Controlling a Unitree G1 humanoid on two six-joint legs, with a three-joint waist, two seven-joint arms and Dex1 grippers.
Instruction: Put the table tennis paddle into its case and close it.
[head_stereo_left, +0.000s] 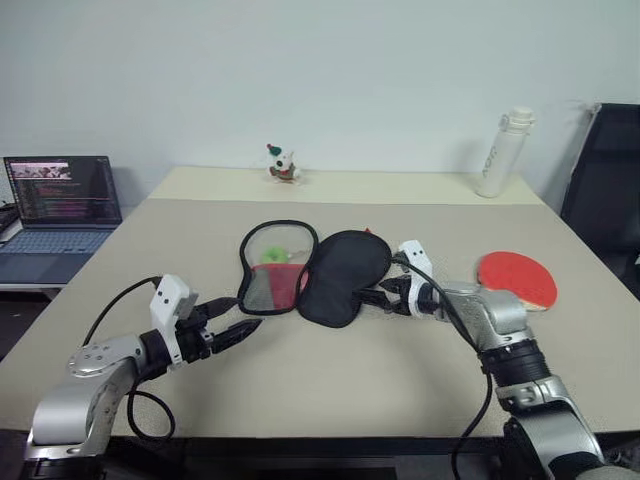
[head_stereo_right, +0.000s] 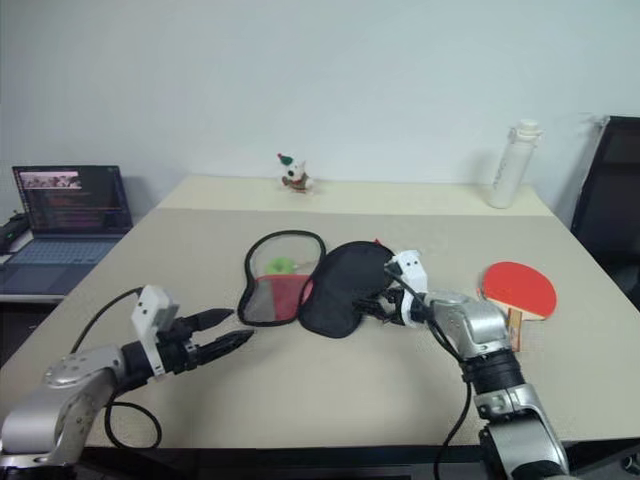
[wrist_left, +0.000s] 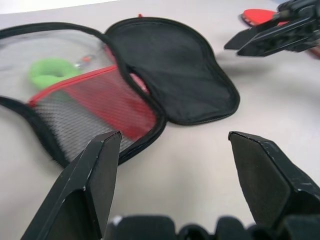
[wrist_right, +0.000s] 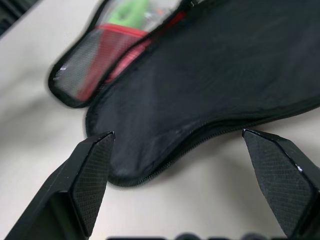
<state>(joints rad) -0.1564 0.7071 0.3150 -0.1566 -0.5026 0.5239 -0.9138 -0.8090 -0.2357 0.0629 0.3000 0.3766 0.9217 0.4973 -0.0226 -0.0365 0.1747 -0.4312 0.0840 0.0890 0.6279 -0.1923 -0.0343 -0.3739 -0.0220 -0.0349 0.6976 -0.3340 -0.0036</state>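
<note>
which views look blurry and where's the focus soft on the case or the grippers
Left wrist view: the case is soft, its mesh half with the green ring smeared; the open left gripper is crisper, while the right gripper is blurred. Right wrist view: the case's far mesh end is streaked, the near black half clearer. Left eye view: evenly lit, the table tennis paddle fairly sharp.

case (head_stereo_right: 320, 275) lying open, table tennis paddle (head_stereo_right: 516, 288) apart
</note>
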